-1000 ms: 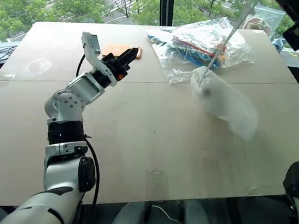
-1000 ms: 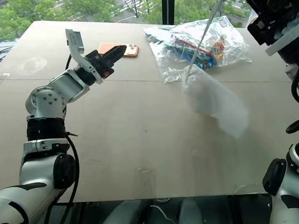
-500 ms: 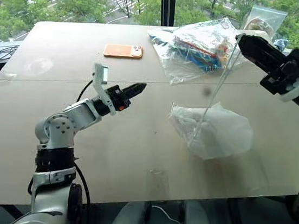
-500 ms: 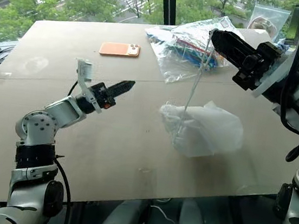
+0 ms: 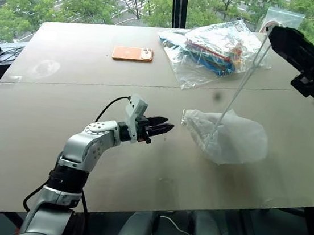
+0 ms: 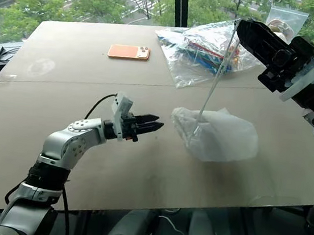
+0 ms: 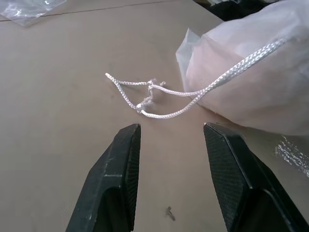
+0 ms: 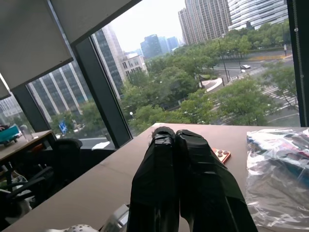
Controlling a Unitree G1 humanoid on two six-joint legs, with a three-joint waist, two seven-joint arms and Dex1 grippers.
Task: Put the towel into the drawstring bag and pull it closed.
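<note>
Towel hidden inside drawstring bag [image 5: 231, 139] | left fingers [image 7: 128, 145] apart, empty | right fingers [image 8: 164, 145] pinched on cord [image 5: 237, 93]

Translucent white drawstring bag [image 5: 231, 139], orange phone [image 5: 132, 53], tan table [image 5: 42, 120].

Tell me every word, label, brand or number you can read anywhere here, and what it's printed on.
No text can be read anywhere in these pictures.
Clear plastic bag of colourful items: there may be print on the packs inside, too small and blurred to read.
Flat orange phone: no readable logo or lettering.
Thin translucent white drawstring bag: no print visible.
Pale brown table: faint marks, nothing legible.
</note>
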